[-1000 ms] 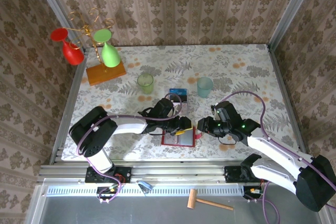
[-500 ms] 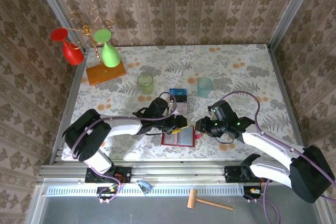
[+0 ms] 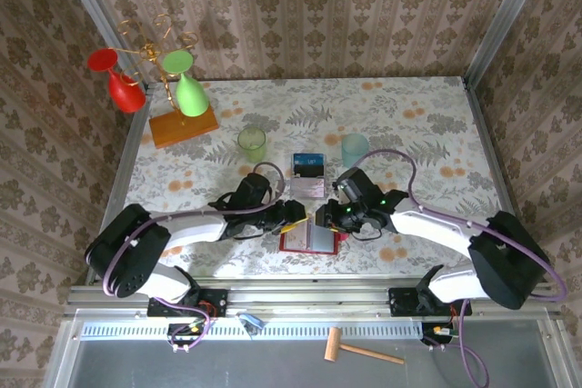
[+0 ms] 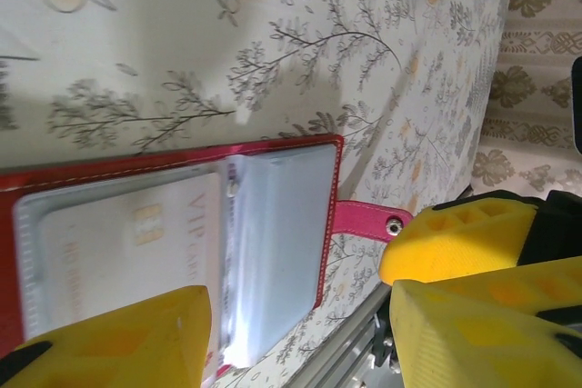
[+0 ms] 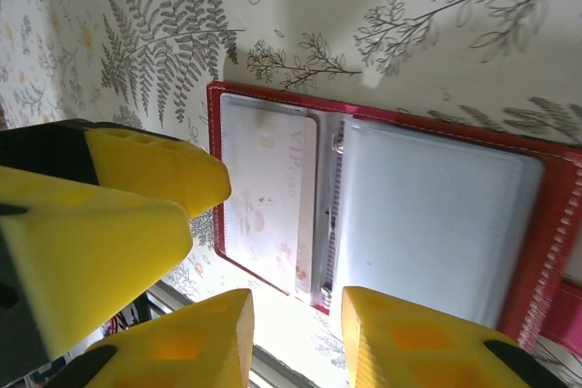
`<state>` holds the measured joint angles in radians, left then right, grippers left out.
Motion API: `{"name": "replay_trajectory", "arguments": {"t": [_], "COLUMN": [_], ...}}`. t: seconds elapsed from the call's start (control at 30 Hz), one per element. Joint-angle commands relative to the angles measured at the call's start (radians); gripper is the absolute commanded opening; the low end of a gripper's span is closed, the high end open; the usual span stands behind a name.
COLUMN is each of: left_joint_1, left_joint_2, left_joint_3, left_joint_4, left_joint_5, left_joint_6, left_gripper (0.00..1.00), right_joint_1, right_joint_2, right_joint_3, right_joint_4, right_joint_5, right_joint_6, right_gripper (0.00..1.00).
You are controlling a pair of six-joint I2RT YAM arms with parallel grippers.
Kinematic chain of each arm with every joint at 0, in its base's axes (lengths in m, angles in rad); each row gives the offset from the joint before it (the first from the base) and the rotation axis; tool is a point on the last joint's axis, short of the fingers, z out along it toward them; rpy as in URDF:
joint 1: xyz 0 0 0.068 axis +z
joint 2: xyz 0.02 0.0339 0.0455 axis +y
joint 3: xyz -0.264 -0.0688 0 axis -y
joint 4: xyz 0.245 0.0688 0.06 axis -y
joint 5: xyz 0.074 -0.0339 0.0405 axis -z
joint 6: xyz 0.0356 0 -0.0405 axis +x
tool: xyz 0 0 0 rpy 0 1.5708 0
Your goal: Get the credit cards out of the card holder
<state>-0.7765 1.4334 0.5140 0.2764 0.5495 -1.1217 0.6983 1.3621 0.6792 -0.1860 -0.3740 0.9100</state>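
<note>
Low in the centre of the top view, the right gripper (image 3: 321, 217) has slid left over the flat red folding card holder (image 3: 312, 241), its jaws narrowing but gripping nothing. The left gripper (image 3: 294, 215), half-wide and empty, has backed off. The pale pink-white card (image 5: 270, 202) stays pocketed, likely the next pull. The dark blue card (image 3: 309, 162) lies just above the holder, already out.

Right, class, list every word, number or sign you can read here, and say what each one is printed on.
"VIP": on the pale card inside the red card holder.
Smaller print on that card: too blurred to read.
White lettering on the blue card: too small to read.
</note>
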Motion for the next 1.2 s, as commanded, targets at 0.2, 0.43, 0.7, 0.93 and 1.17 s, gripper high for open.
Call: {"name": "replay_trajectory", "arguments": {"t": [0.2,0.43,0.7,0.93,1.17], "left_joint_1": [0.036,0.048,0.052,0.052,0.053], "left_joint_2": [-0.039,-0.05,-0.053,-0.054,-0.054], "left_joint_3": [-0.068,-0.075,-0.098,-0.115,-0.12], "left_joint_4": [-0.019,-0.1,-0.106,-0.091,-0.09], "left_joint_5": [-0.005,-0.025,-0.028,-0.031,-0.034], "left_joint_6": [0.047,0.094,0.098,0.089,0.087], "left_gripper": [0.53,0.53,0.53,0.53,0.53], "right_joint_1": [0.064,0.081,0.09,0.1,0.107], "right_joint_2": [0.165,0.227,0.258,0.291,0.313], "right_joint_3": [0.091,0.117,0.129,0.146,0.146], "right_joint_4": [0.064,0.074,0.076,0.087,0.086], "right_joint_5": [-0.026,-0.033,-0.034,-0.043,-0.046], "right_joint_6": [0.036,0.04,0.044,0.048,0.048], "right_gripper": [0.29,0.29,0.29,0.29,0.29]}}
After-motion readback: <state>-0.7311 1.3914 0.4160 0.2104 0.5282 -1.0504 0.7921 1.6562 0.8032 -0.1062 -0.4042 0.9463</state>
